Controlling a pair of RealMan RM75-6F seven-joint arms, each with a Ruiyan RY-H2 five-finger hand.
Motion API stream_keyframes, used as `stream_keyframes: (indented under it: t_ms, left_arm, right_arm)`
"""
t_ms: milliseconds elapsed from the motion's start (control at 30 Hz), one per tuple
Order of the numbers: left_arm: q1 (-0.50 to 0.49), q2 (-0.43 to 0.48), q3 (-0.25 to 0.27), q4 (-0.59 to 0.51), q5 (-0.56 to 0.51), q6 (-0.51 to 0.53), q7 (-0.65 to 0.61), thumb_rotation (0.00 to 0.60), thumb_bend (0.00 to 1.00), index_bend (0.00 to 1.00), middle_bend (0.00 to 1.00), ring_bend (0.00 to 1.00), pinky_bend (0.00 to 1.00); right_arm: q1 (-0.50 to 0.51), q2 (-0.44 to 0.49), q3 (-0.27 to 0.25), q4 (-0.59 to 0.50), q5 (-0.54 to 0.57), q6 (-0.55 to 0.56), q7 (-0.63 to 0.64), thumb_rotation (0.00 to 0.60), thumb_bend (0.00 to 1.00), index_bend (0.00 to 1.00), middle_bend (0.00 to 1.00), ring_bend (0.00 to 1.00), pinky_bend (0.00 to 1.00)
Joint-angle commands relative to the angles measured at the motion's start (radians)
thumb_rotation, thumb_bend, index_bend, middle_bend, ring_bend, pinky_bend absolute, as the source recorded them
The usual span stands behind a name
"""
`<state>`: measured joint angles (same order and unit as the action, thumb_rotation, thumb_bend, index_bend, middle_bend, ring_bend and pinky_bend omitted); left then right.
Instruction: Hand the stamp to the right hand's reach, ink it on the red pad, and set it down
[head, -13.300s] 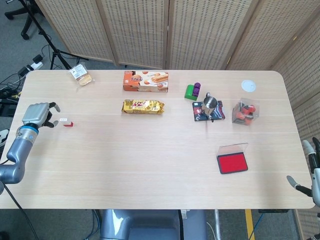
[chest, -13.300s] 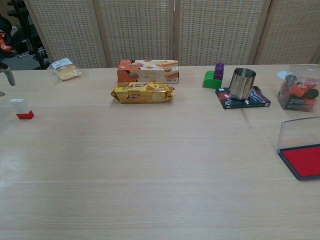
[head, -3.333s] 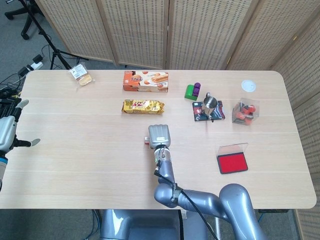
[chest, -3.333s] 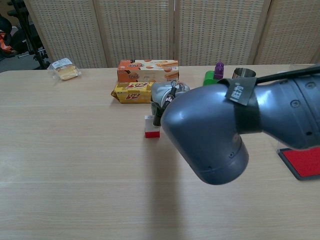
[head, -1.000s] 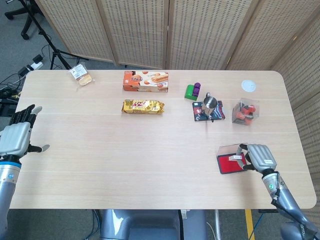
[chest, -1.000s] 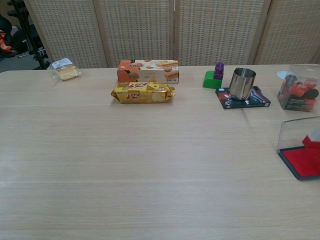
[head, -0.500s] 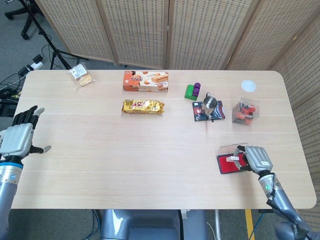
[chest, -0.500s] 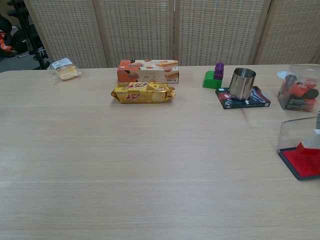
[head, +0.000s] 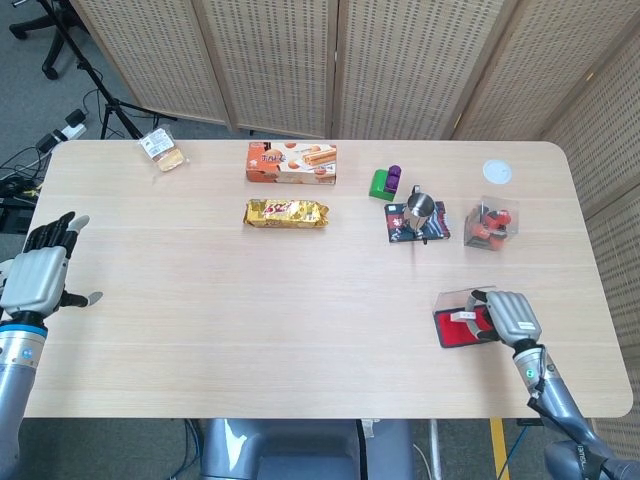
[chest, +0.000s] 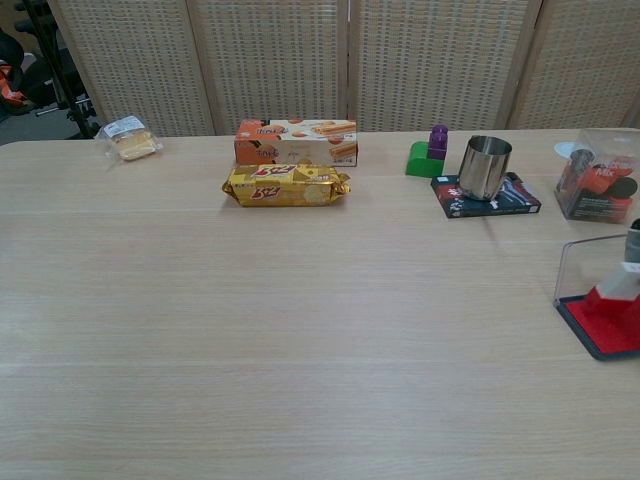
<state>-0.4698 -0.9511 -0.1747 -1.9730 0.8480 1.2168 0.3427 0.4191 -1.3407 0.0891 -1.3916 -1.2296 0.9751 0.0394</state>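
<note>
My right hand (head: 508, 315) grips the small stamp (head: 466, 318), a white block with a red base, over the red ink pad (head: 456, 332) near the table's front right. In the chest view the stamp (chest: 617, 290) stands with its red base on the pad (chest: 605, 325) at the right edge, and only a fingertip of the hand shows above it. The pad's clear lid (chest: 582, 265) stands open behind it. My left hand (head: 38, 272) hovers at the table's far left edge, fingers spread and holding nothing.
Along the back lie a wrapped bun (head: 163, 150), an orange biscuit box (head: 292, 162), a yellow snack pack (head: 286, 212), a green and purple block (head: 386, 181), a steel cup (head: 419, 209) on a dark booklet, a clear box of red items (head: 489, 224) and a white lid (head: 496, 171).
Over the last second my right hand has shifted the stamp slightly left on the pad. Earlier it stood at the far left, then mid-table where the right hand took it. The left hand has since risen and opened.
</note>
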Motion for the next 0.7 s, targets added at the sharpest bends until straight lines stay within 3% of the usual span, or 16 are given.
stream_keyframes:
  t_ms: [33, 700]
  left_arm:
    - [0.000, -0.001, 0.001, 0.000, -0.001, 0.000, 0.002, 0.600, 0.10, 0.00, 0.00, 0.00, 0.00]
    - [-0.003, -0.013, 0.004, -0.003, -0.008, 0.005, 0.020, 0.600, 0.10, 0.00, 0.00, 0.00, 0.00]
  right_arm:
    - [-0.003, -0.003, -0.003, 0.007, -0.002, -0.004, 0.007, 0.600, 0.52, 0.58, 1.00, 1.00, 1.00]
    - [-0.003, -0.042, -0.017, 0.065, -0.003, -0.037, 0.004, 0.600, 0.52, 0.58, 1.00, 1.00, 1.00]
